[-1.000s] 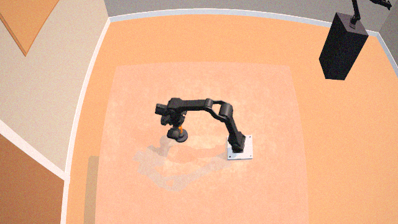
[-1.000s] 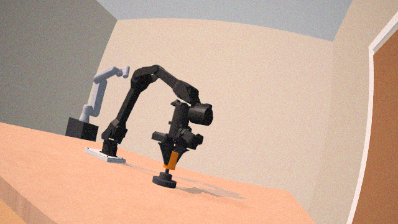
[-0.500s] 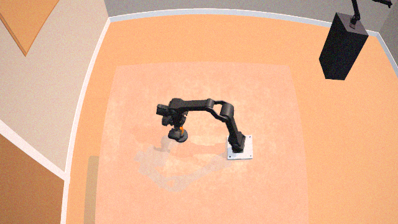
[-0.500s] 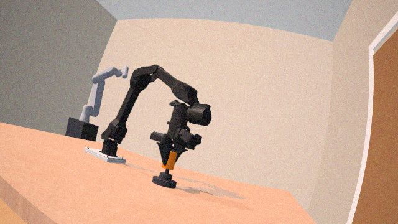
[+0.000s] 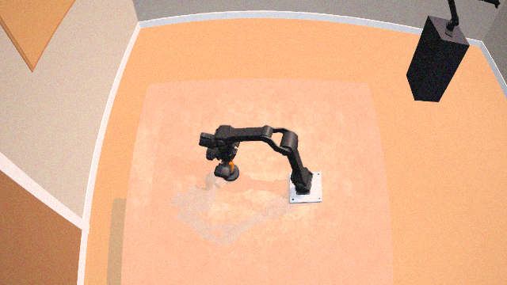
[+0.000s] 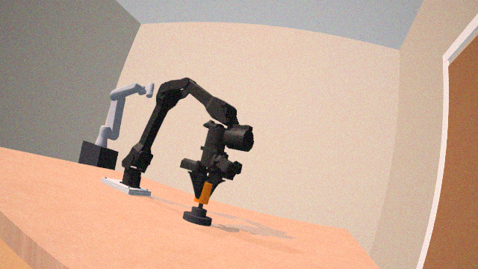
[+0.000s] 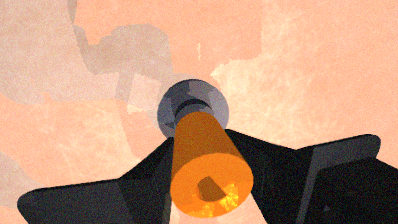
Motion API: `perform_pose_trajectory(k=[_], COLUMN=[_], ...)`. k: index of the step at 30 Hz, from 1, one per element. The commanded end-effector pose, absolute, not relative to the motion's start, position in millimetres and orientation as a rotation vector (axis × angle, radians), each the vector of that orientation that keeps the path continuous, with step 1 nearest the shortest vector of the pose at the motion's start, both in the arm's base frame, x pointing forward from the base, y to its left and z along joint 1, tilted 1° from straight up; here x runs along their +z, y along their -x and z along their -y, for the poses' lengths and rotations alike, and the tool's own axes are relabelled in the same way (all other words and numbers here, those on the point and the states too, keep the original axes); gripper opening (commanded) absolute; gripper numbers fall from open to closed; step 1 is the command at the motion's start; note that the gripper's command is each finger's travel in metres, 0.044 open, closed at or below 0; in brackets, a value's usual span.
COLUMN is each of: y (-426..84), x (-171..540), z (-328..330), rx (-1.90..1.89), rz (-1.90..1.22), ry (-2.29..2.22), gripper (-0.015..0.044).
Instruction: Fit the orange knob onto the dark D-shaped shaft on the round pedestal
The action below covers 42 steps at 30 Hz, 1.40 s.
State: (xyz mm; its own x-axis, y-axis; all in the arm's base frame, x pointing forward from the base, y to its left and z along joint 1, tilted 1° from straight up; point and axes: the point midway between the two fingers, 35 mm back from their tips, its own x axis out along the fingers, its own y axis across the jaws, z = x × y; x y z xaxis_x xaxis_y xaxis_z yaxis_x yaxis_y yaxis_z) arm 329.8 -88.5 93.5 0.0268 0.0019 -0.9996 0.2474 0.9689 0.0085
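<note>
The orange knob is held between the fingers of my gripper, which is shut on it. In the exterior view the knob is tilted a little and stands above the round dark pedestal. A short length of the dark shaft shows between the knob's lower end and the pedestal's raised middle. The knob's lower end is at the shaft's top; whether the shaft is inside the hole is hidden. A D-shaped hole shows in the knob's upper face in the wrist view.
The arm's white base plate stands on the table, to the right of the pedestal in the top view. A dark block carrying another arm stands farther off. The table's edge shows at the lower left of the exterior view.
</note>
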Motion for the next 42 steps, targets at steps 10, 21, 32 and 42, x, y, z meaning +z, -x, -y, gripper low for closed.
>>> perform_pose_trajectory(k=[10, 21, 32, 42], y=[-332.5, -335.2, -334.3, -331.2], x=[97.3, 99.7, 95.9, 94.9], z=[90.2, 91.1, 90.9, 90.0], rx=[-0.198, -0.359, -0.359, -0.359], rz=[-1.533, -1.512, -1.512, -1.512], ry=[-0.200, -0.366, -0.366, -0.366], gripper=[0.0000, 0.0000, 0.0000, 0.0000])
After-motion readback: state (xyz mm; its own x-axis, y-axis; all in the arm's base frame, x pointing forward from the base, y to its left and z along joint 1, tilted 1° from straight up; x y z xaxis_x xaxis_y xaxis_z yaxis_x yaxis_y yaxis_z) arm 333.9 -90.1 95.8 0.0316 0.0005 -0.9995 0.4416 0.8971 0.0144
